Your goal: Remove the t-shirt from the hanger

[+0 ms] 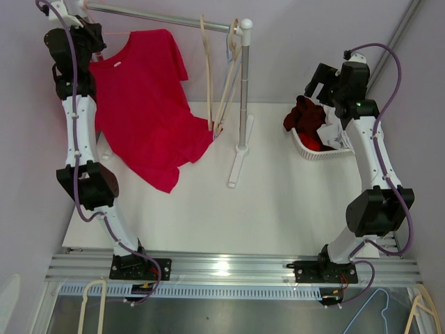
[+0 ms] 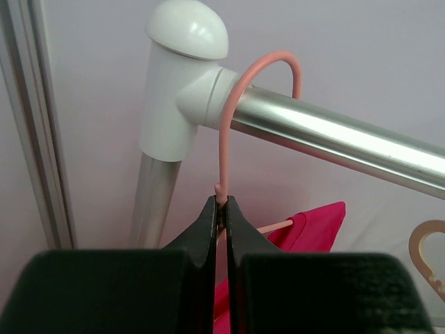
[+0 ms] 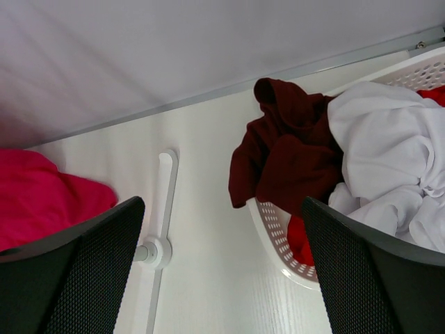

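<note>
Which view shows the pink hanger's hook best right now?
Left wrist: the hook loops over the rail, left gripper shut on its neck. Top external shows only a pink sliver; right wrist, nothing.

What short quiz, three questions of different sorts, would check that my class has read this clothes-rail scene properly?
1. True or false: the left hand is shut on the pink hanger just below its hook.
2. Fill in: the right hand is ____ (open or shut).
3. Where is the dark red garment? A in the right hand; B draped over the rim of the white basket; C on the pink hanger.
Key: 1 true; 2 open; 3 B.
</note>
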